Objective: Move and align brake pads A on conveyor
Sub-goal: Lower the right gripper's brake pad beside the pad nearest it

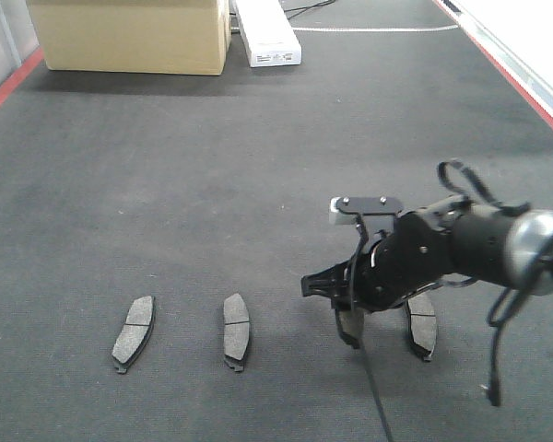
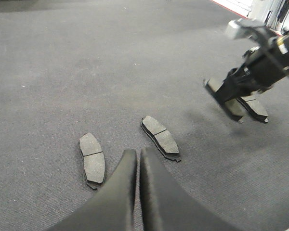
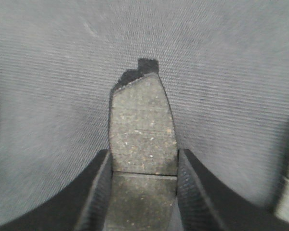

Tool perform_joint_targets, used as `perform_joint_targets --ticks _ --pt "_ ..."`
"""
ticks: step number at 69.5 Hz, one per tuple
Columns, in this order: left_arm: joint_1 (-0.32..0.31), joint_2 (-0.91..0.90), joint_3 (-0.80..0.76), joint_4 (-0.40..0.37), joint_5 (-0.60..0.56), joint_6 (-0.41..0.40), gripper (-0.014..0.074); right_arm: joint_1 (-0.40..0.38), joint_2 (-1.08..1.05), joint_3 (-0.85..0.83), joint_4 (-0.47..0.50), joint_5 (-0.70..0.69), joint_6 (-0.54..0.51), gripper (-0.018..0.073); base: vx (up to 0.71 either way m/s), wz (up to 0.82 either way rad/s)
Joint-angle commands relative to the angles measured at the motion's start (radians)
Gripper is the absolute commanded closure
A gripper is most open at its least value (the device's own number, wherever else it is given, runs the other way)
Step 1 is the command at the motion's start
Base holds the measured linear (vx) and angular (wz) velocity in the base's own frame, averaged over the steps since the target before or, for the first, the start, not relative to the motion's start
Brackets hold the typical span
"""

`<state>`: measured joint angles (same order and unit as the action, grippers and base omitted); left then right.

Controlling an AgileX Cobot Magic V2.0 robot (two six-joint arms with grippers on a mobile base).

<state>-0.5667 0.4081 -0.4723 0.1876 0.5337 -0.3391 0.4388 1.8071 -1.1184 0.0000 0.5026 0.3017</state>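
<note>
Four brake pads were on the conveyor (image 1: 258,166), the wide black belt, when you look at this moment. Two of them, the left pad (image 1: 134,331) and the second pad (image 1: 235,330), lay flat near the front edge, side by side with a gap between them, both with their long axis running roughly away from the camera. You could judge these two as placed, though the left one was turned a little compared with its neighbour. The fourth pad (image 1: 423,324) lay further to the right, partly hidden behind the arm.

The third pad (image 3: 142,130) was between the fingers of the right gripper (image 1: 350,322). In the right wrist view you saw the jaws closed against both long sides of it, at about its middle groove, so the gripper held it. Whether this pad already touched the belt or was a little above it, you could not tell. My judgement is that the work was more than half done: this pad needed to be released in line with the others, and the fourth perhaps needed a correction.

The right arm reached in from the right side, low over the belt, with the wrist bent so the fingers pointed downward. The left gripper (image 2: 137,166) hung above the belt near the two left pads, its jaws pressed together and holding nothing.
</note>
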Motion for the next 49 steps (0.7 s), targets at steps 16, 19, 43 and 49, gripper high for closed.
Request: perform_joint_targets --ticks 16,19,43,49 --pt "-0.006 0.008 -0.029 0.006 -0.068 -0.004 0.0603 -0.002 0.009 -0.045 0.035 -0.094 -0.012 0.036 0.0 0.0" --pt "-0.006 0.008 -0.029 0.006 -0.068 -0.004 0.0603 -0.002 0.009 -0.045 0.035 -0.094 -0.012 0.0357 0.0 0.0" --pt "-0.006 0.008 -0.029 0.006 -0.068 -0.004 0.0603 -0.002 0.009 -0.045 0.035 -0.068 -0.044 0.0298 0.0 0.0" --pt "-0.006 0.008 -0.029 0.006 -0.068 -0.004 0.0603 -0.002 0.009 -0.045 0.036 -0.068 -0.045 0.0259 0.0 0.0"
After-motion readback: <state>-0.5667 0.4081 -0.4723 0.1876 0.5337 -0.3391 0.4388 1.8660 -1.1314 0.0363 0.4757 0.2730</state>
